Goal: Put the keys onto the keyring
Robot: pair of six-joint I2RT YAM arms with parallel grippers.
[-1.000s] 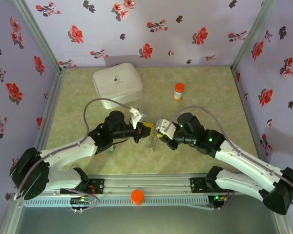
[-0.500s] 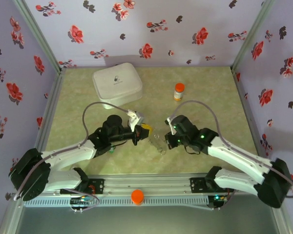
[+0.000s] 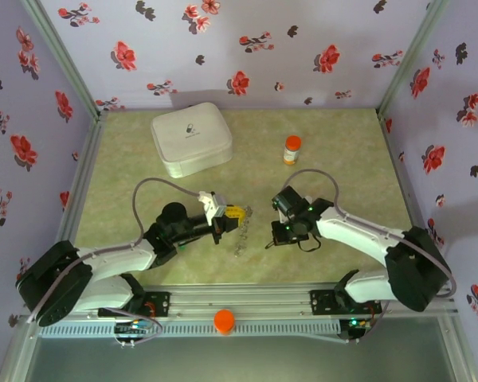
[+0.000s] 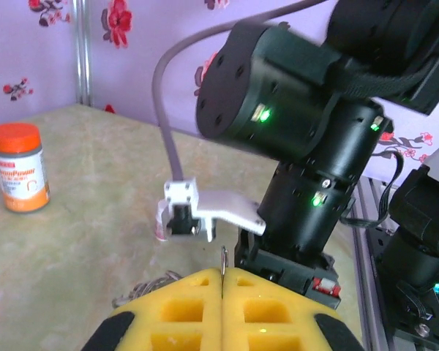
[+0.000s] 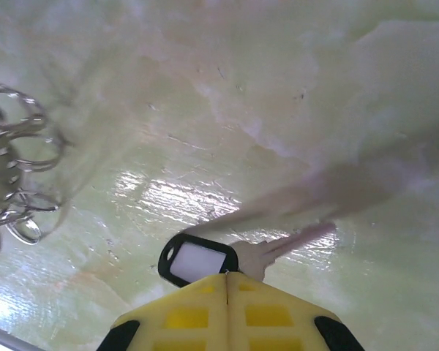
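At centre, left pincer [image 4: 223, 272] clamping keyring [image 3: 240, 243], right pincer [image 5: 227, 274] shut by black key [image 5: 197, 262], pill bottle [image 3: 291, 149] beyond

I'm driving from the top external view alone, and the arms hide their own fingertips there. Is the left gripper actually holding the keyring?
Observer: From the left wrist view, the left gripper is shut on a thin metal bit that looks like part of the keyring. More loops trail just below it.
Operator: And the right one?
Observer: From the right wrist view, the right gripper is shut. The black-headed key sits right at its tips. I cannot tell whether it is pinched or only touched.
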